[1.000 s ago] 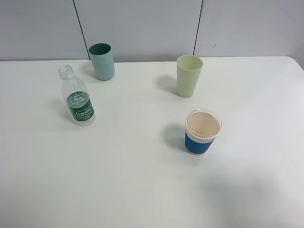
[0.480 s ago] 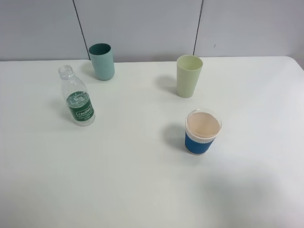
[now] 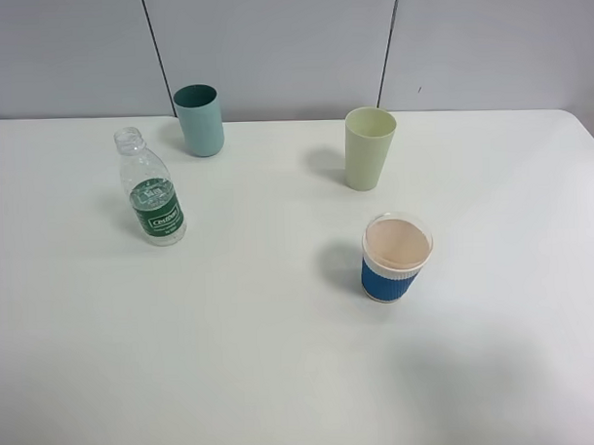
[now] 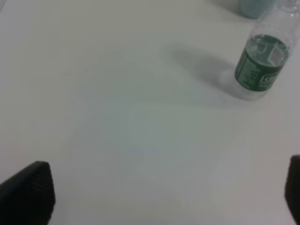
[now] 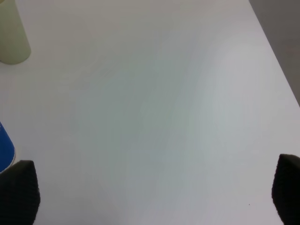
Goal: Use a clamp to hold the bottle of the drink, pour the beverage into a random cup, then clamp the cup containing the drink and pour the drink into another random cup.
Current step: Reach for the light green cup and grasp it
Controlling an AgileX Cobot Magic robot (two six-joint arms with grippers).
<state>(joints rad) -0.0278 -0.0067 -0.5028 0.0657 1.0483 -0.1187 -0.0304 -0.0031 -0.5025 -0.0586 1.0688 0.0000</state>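
A clear uncapped bottle point(image 3: 152, 193) with a green label stands upright at the left of the white table; it also shows in the left wrist view point(image 4: 262, 65). A teal cup point(image 3: 200, 120) stands behind it. A pale green cup point(image 3: 370, 148) stands at the back right and shows in the right wrist view point(image 5: 11, 33). A paper cup with a blue sleeve point(image 3: 396, 258) stands nearer the front. Neither arm shows in the high view. My left gripper point(image 4: 159, 197) is open and empty, well short of the bottle. My right gripper point(image 5: 154, 192) is open and empty, well short of the blue cup point(image 5: 4, 145).
The white table point(image 3: 282, 360) ends at a grey panelled wall behind the cups. The table's right edge point(image 5: 276, 51) shows in the right wrist view, with a darker floor beyond it.
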